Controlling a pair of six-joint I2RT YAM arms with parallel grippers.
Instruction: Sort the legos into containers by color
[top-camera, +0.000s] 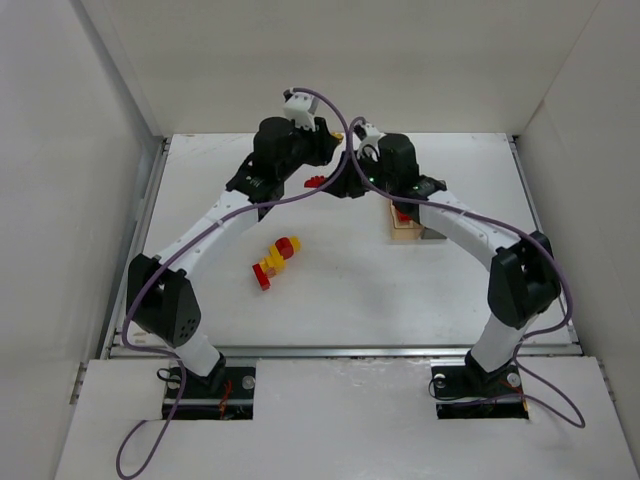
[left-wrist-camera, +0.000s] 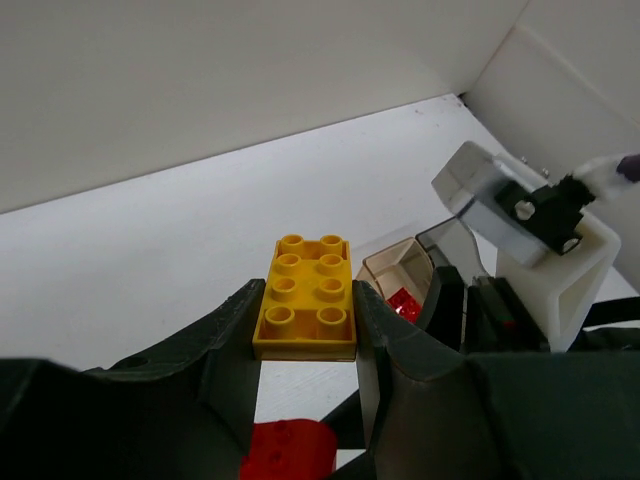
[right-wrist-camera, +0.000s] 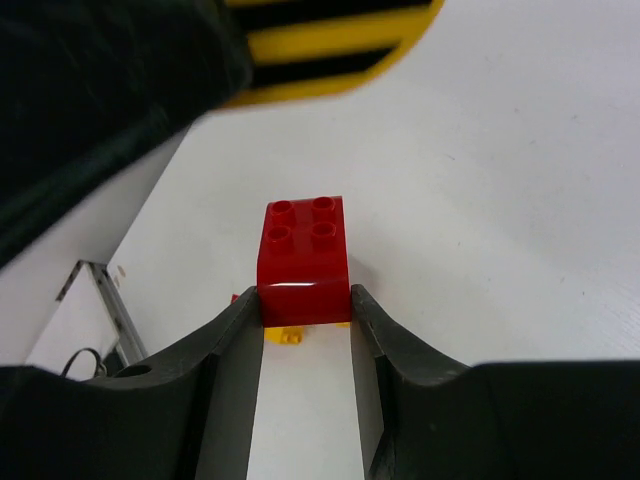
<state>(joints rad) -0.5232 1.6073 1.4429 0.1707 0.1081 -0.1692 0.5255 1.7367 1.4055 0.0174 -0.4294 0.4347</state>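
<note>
Left end effector (left-wrist-camera: 305, 312): clenched on a yellow lego (left-wrist-camera: 305, 297) of eight studs, held studs-up between the two fingers. Right end effector (right-wrist-camera: 304, 300): clenched on a red lego (right-wrist-camera: 303, 258) of four studs, gripped at its lower sides. Both are raised over the far middle of the surface (top-camera: 400, 290), close together.

Containers: the amber container (left-wrist-camera: 380, 270) and the smoky grey container (left-wrist-camera: 452, 240) stand joined side by side, to the right of the end effectors and under the right arm. A red brick (left-wrist-camera: 403, 303) lies in the amber one. The contents of the grey one cannot be made out.

Surface: white. A small cluster of red and yellow bricks (top-camera: 275, 262) lies left of centre, well apart from the containers.

Room: plain white walls (top-camera: 350, 60) enclose the surface on three sides.
</note>
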